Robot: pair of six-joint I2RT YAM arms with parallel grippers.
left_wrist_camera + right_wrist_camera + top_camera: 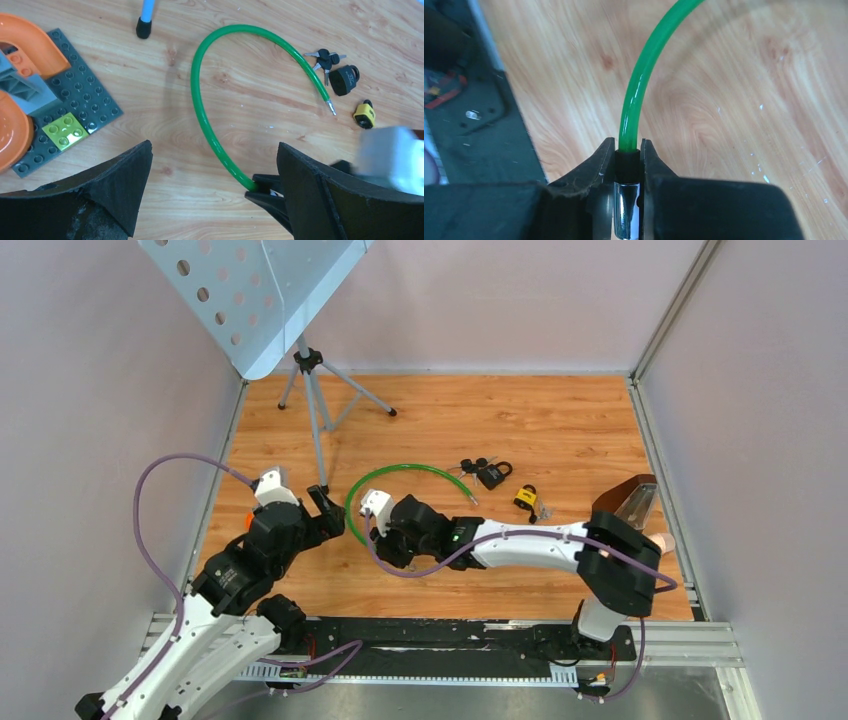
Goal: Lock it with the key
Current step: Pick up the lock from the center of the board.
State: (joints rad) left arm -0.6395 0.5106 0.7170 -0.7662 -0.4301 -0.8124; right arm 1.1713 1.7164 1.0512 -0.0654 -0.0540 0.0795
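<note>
At near end of green cable (636, 85), right claw (628, 148) tight around it; left claw (214, 150) wide open.

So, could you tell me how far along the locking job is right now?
Early stage. Done: the right gripper is shut on one end of the green cable. In hand: the left gripper hangs open beside it. To do: the black padlock and keys lie untouched, apart from the cable.

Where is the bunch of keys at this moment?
In the top view, the bunch of keys lies near the centre, immediately left of the black padlock and just beyond the free end of the green cable.
</note>
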